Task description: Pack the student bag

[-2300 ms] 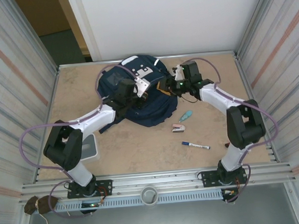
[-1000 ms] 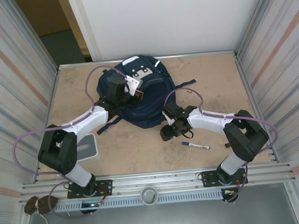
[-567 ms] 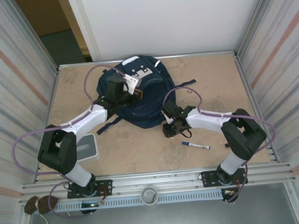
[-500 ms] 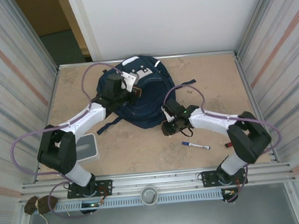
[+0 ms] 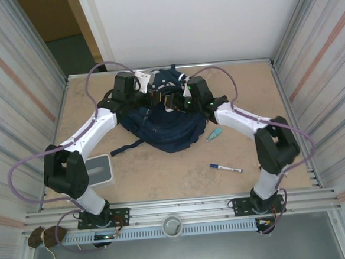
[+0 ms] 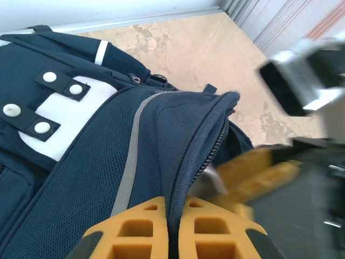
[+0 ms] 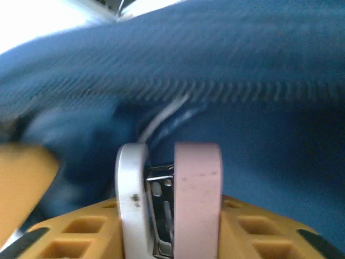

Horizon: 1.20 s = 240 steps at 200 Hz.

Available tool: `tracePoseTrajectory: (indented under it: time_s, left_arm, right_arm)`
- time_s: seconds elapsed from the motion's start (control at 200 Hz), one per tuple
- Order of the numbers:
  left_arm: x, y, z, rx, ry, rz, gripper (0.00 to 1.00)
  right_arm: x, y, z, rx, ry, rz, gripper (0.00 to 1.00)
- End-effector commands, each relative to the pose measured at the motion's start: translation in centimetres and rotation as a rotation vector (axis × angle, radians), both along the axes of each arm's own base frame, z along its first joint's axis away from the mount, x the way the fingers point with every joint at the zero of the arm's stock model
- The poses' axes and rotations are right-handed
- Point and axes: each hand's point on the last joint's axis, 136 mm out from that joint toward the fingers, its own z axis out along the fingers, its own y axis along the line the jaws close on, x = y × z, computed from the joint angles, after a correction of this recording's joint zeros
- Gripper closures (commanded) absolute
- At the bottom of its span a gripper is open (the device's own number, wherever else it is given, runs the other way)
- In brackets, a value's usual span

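The student bag (image 5: 166, 127), a large navy backpack with white patches, lies at the back middle of the table. My left gripper (image 6: 173, 208) is shut on the zipper edge of its flap (image 6: 205, 124) and holds that edge up. My right gripper (image 7: 170, 205) is shut on a pink and white stapler (image 7: 197, 189), right against the bag's blue fabric (image 7: 242, 81) by the zipper. In the top view both grippers meet over the bag's upper part, left gripper (image 5: 150, 95) facing right gripper (image 5: 173, 101). In the left wrist view the right gripper's yellow fingers (image 6: 259, 172) appear blurred beside the flap.
A teal object (image 5: 214, 134) lies just right of the bag. A blue-capped marker (image 5: 225, 168) lies nearer the front. A grey open box (image 5: 99, 171) stands at the front left. Corrugated walls close in both sides.
My right gripper closed on the stapler on the table and carried it up and back to the bag's opening. My left arm pulled the flap further back.
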Motion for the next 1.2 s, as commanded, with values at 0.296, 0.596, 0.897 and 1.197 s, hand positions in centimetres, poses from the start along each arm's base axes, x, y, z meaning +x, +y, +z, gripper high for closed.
tracePoseTrajectory:
  time_s: [0.296,0.596,0.897,1.197]
  left_arm:
    - [2.1,0.4,5.9,-0.153,-0.113,0.003,1.0]
    - [2.1,1.2,3.6,-0.106,-0.097,0.025,1.0]
    - [1.9,1.2,3.3,-0.109,-0.091,0.019,1.0]
    - [1.9,1.3,2.9,-0.099,-0.087,0.023,1.0]
  right_arm:
    - [-2.8,-1.9,1.4,-0.125,-0.078,0.019,0.27]
    - [-12.9,-16.3,-5.6,-0.666,0.103,-0.135,0.2]
    - [-10.5,-21.0,-9.9,-0.661,0.221,-0.323,0.13]
    - [-5.6,-19.8,-13.4,-0.651,0.276,-0.343,0.21]
